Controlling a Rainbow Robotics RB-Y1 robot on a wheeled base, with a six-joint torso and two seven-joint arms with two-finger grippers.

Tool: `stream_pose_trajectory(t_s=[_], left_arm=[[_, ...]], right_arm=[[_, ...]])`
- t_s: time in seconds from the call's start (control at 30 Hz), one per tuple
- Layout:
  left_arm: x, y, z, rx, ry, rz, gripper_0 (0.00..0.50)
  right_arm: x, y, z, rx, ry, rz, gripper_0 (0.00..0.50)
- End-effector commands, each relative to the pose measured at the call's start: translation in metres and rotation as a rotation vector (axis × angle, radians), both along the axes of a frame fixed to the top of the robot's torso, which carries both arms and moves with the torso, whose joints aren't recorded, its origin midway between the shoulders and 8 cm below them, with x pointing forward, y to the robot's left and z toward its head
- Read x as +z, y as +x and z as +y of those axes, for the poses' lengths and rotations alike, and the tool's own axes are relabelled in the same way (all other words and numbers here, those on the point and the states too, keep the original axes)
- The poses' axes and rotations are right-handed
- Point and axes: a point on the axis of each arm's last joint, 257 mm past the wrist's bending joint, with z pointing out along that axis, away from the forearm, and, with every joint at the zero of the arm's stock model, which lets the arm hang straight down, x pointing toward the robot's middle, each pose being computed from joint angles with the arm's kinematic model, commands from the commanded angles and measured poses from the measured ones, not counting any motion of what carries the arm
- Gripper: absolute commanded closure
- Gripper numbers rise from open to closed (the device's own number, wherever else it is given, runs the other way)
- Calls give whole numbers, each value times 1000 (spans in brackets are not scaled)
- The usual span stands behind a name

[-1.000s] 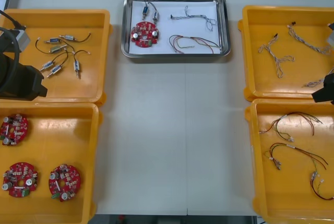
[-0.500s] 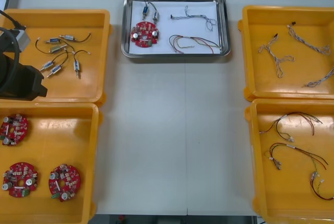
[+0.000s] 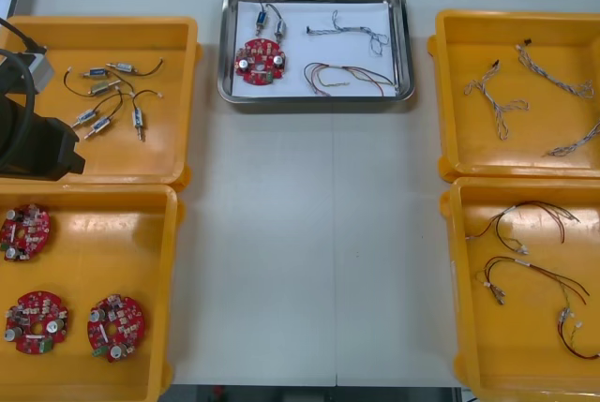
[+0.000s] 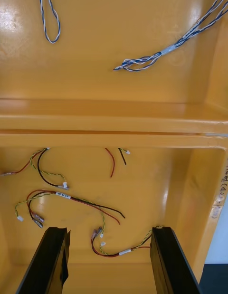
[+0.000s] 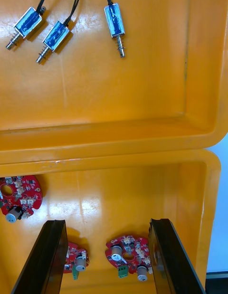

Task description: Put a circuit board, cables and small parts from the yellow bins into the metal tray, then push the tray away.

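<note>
the loaded metal tray (image 3: 316, 99) sits far back on the tabletop (image 3: 309, 233); the job looks done, so left claw (image 5: 107, 223) and right claw (image 4: 108, 229) hang spread wide, empty.

Front camera looks steeply down from above on the bench (image 3: 309, 233), yellow bins (image 3: 173, 140) and metal tray (image 3: 317, 99) all in shot. Left wrist camera hangs close over the left bins' shared rim, catching circuit boards (image 5: 128, 256) and small metal parts (image 5: 115, 21) the front view also has; right wrist camera, likewise close, shares the right bins' cables (image 4: 164, 52).
</note>
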Motion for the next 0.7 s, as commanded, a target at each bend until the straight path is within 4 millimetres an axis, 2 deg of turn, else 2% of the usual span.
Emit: stream_pose_trajectory(t_s=[0.03,0.3,0.7], left_arm=[[6,-1,-1,-23,9,-23,0],[6,-1,-1,-23,9,-23,0],[6,-1,-1,-23,9,-23,0]], right_arm=[[1,-1,-3,-38,21,-12,0],[0,0,5,-17,30,-18,0],[1,-1,8,-5,27,-22,0]])
